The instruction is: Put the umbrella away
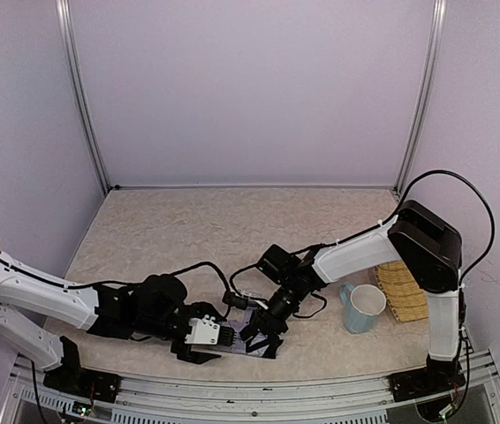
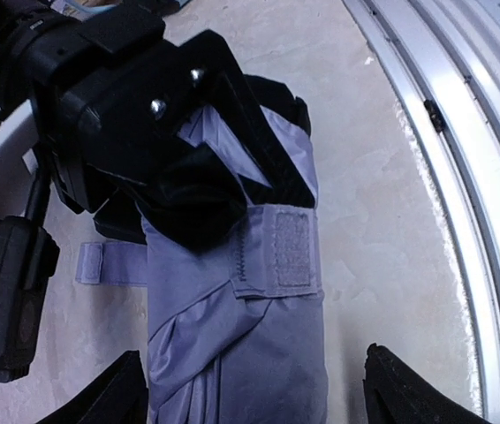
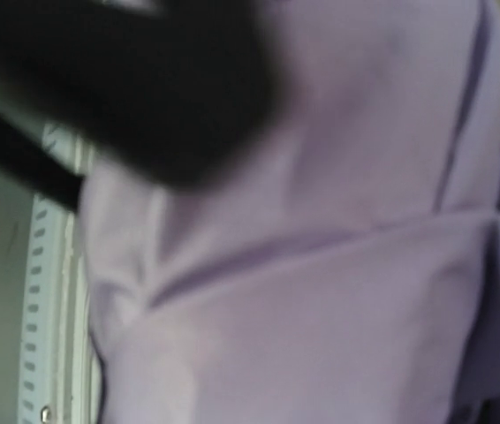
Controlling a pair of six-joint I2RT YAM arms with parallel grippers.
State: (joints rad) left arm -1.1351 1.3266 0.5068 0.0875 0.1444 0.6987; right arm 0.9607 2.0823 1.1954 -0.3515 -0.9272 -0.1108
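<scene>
**Bench and arms.** Beige stone-patterned bench [image 1: 188,221] inside pale lilac walls, with an aluminium rail [image 2: 462,177] along its near edge. The left arm [image 1: 47,296] reaches in low from the left. The right arm [image 1: 365,252] bends down from the right, and the two meet near the front middle of the bench.

**Umbrella.** The umbrella [image 2: 241,336] lies there folded — lavender-grey fabric gathered into a bundle, flat on the bench just inside the rail.

**Hands.** Right hand [image 2: 232,172]: clenched on one end of the umbrella, black fingers pressed into the fabric. Left hand [image 2: 250,397]: released, fingertips [image 2: 400,393] wide to either side of the bundle, the one nearer the rail clear of the fabric.

**Other items.** A woven tray [image 1: 405,291] sits at the right edge, with a pale blue mug [image 1: 363,307] just beside it. A hook-and-loop patch [image 2: 290,252] on the umbrella faces up — its strap [image 2: 100,263] trails off the side away from the rail.
</scene>
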